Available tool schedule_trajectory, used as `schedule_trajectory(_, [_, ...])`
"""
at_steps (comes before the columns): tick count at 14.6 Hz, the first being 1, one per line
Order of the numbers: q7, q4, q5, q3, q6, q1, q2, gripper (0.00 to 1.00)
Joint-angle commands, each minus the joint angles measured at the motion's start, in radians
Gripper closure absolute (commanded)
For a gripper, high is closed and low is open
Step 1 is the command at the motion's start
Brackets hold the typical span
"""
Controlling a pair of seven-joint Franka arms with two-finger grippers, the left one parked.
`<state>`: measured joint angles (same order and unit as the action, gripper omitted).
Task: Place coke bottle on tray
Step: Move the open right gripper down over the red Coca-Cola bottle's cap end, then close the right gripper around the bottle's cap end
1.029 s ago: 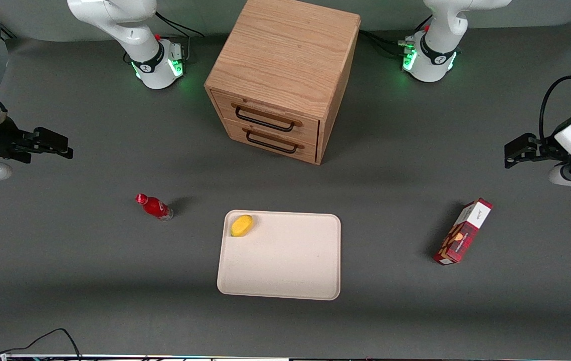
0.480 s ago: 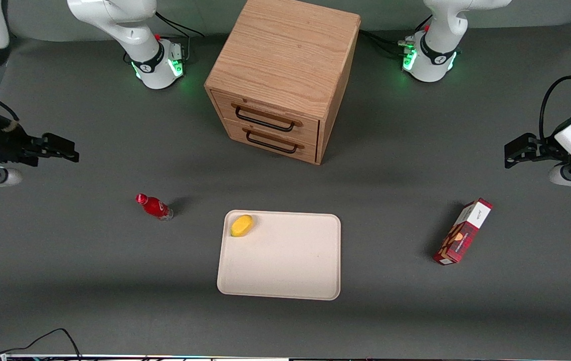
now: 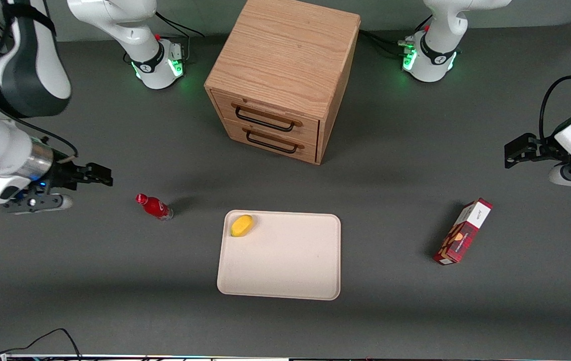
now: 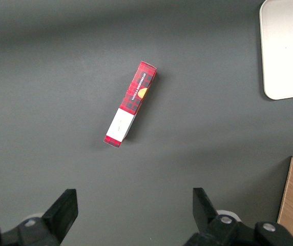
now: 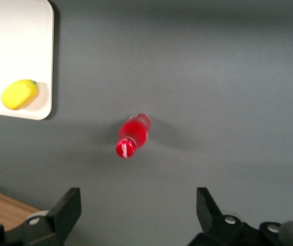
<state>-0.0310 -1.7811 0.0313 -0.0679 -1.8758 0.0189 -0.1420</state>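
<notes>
Grey table carries the upright bottle (image 3: 154, 206) beside the tray (image 3: 285, 281) toward the working arm's end — with the gripper (image 3: 106, 176) near it and its jaws wide apart, centre them on the body below the cap before you close.

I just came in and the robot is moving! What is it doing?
The arm is reaching for the coke bottle, which stands on the table beside the tray. Its gripper is open, up in the air and not touching the bottle yet. The bottle is meant to go on the tray, where only a yellow fruit sits in a corner. A wooden cabinet stands farther from the camera, and a red carton is toward the parked arm's end.
</notes>
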Motion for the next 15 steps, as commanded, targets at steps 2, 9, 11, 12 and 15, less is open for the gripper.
schedule_trajectory(2, [-0.081,-0.167,-0.025,-0.041,-0.198,0.007,0.012,0.0])
schedule_trajectory(9, [-0.084,-0.215,-0.12,-0.058,-0.304,0.009,-0.083,0.01])
schedule_trajectory(11, [-0.084,-0.212,-0.122,-0.058,-0.315,0.01,-0.105,0.02])
schedule_trajectory(12, [-0.086,-0.212,-0.123,-0.058,-0.318,0.01,-0.107,0.03])
schedule_trajectory(15, [-0.086,-0.21,-0.123,-0.062,-0.319,0.012,-0.11,0.05])
